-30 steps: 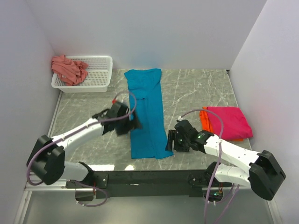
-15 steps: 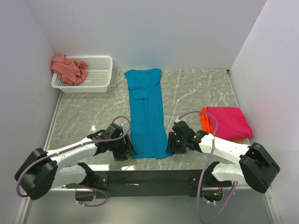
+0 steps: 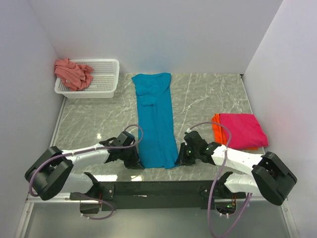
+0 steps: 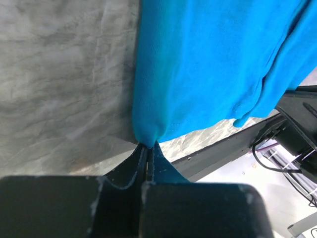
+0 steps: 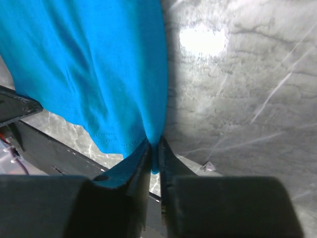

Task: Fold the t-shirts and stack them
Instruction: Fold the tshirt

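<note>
Teal-blue t-shirt point(image 3: 156, 119): lies flat as 1 long narrow strip down the middle of the table point(image 3: 208, 99). It runs from near the far wall to the near edge, and some creases show at its far end. Its near hem sits between the 2 arms.

Left gripper point(image 3: 134, 159): low on the table at the strip's near left corner. In the left wrist view the jaws are pressed together, with a small peak of teal cloth pinched between their tips. The rest of the shirt spreads away flat on the marble.

Right gripper point(image 3: 181, 157): low at the near right corner. In the right wrist view the jaws are clamped on the shirt's edge. A thin fold of teal shows in the narrow slit between them.

Magenta-pink t-shirt point(image 3: 242, 130): folded, on the right side of the table and well apart from the teal strip. It lies on top of the orange t-shirt point(image 3: 216, 125). Only the orange shirt's left and near edges show.

Salmon-pink t-shirt point(image 3: 73, 73): crumpled in the left part of the basket point(image 3: 106, 74), with some cloth over the rim. The basket is white mesh and stands at the far left corner.
</note>
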Action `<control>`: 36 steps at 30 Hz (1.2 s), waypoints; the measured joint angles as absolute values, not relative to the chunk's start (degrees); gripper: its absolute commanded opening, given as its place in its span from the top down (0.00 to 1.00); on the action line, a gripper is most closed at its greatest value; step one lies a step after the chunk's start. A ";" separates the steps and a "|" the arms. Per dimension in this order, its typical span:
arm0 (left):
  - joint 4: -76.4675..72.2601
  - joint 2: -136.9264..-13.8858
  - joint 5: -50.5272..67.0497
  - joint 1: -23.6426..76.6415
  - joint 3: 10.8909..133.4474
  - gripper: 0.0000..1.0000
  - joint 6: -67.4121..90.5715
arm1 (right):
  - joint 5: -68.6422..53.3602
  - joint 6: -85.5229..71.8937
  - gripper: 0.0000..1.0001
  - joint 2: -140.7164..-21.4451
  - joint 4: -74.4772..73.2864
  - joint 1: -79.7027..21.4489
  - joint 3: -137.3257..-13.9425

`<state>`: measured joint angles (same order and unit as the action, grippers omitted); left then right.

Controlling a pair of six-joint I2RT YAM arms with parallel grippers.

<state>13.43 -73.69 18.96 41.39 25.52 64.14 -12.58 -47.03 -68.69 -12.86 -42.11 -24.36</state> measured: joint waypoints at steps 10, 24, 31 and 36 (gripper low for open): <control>19.03 -64.66 16.34 42.13 22.41 1.00 65.41 | -15.62 -54.46 0.91 -59.53 -7.44 -45.23 -15.44; 17.74 -64.75 12.86 39.92 29.85 1.00 63.02 | -8.67 -51.72 0.97 -58.98 -15.94 -44.80 -28.03; 15.73 -70.78 11.77 33.67 38.28 1.00 59.61 | -3.66 -46.13 0.98 -65.43 -16.53 -40.95 -39.16; 14.37 -76.09 11.79 28.77 45.82 1.00 56.42 | -1.93 -43.11 0.98 -72.40 -17.19 -37.04 -46.89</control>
<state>14.37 -76.09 11.79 28.77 45.82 56.42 -1.93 -43.11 -72.40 -17.19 -37.04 -46.89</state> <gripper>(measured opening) 0.015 0.073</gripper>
